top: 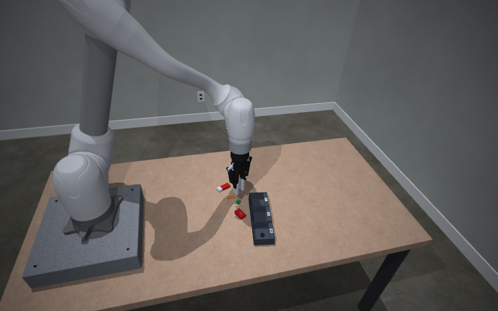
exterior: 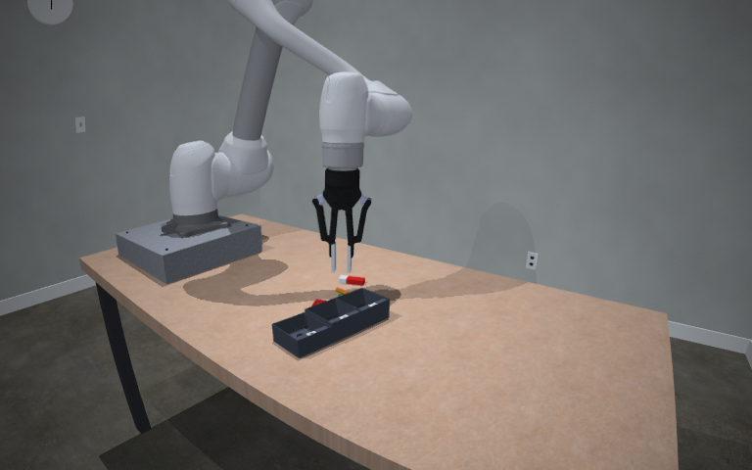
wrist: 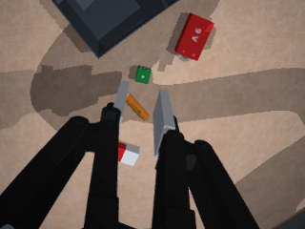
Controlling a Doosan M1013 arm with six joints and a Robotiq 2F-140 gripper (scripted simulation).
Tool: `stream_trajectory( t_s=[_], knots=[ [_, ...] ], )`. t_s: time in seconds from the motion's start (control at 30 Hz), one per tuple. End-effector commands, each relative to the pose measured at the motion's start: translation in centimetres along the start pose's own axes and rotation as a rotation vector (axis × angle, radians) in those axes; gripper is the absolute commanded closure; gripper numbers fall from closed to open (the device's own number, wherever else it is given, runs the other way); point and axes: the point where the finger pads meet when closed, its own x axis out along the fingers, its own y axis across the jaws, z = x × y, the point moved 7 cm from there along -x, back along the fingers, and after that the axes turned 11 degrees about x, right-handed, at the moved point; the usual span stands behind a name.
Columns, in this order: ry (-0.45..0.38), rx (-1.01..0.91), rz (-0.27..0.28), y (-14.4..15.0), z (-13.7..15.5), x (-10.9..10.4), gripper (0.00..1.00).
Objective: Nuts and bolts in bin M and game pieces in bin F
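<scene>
The pincer (wrist: 141, 114) hung above the table (top: 330, 205), its fingers narrowly parted and holding nothing. A small orange piece (wrist: 137, 107) lay on the table directly under the gap. A green die (wrist: 143, 74) sat just beyond, near bin F (wrist: 95, 0). Descending well likely meant bringing the fingers astride the die, not the orange piece.

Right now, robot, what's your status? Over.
End effector partly closed, empty, above table. Green die not yet in F bin. Orange stick below fingers; nothing blocking.
</scene>
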Motion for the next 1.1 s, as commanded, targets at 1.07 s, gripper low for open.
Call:
stream_trajectory(
  t_s=[1.07],
  knots=[
    [0.0,0.0,0.0,0.0,0.0,7.6,0.81]
  ],
)
